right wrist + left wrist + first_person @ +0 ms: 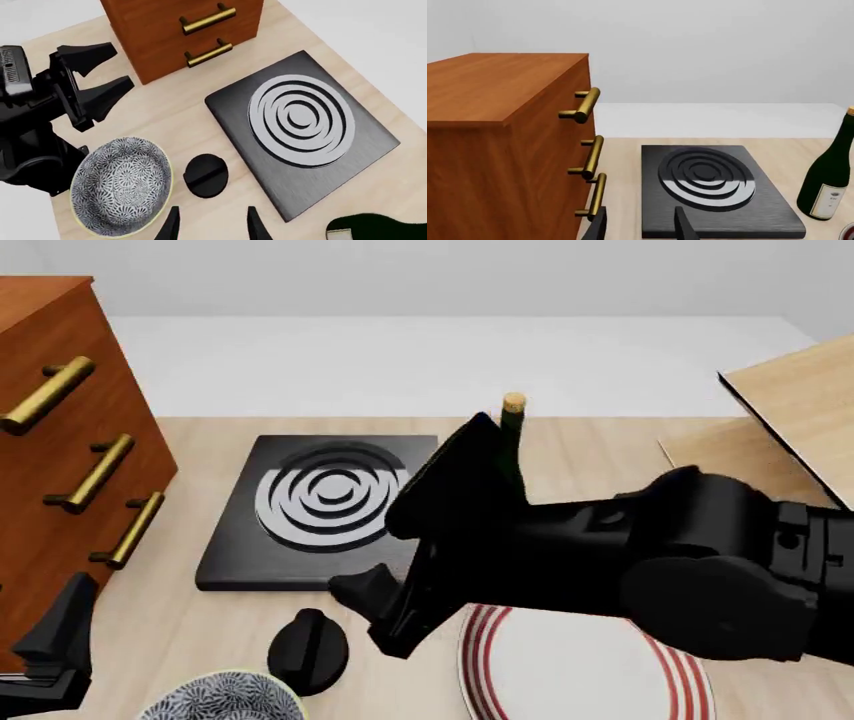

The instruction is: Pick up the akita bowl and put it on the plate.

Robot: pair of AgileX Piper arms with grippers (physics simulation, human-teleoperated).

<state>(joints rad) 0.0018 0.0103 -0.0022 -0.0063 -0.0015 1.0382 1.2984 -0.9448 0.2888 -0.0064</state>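
Densely floral-patterned akita bowl (121,186), pale-rimmed

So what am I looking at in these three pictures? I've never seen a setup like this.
It's a computer simulation of two black robot arms at a wooden table. One picture comes from a fixed camera behind the arms; the other two from small cameras on each wrist. On the table: a patterned akita bowl, a red-ringed plate, a black stove, a round black knob, a wine bottle and a wooden drawer cabinet. The left hand and the right hand are both open and hold nothing.
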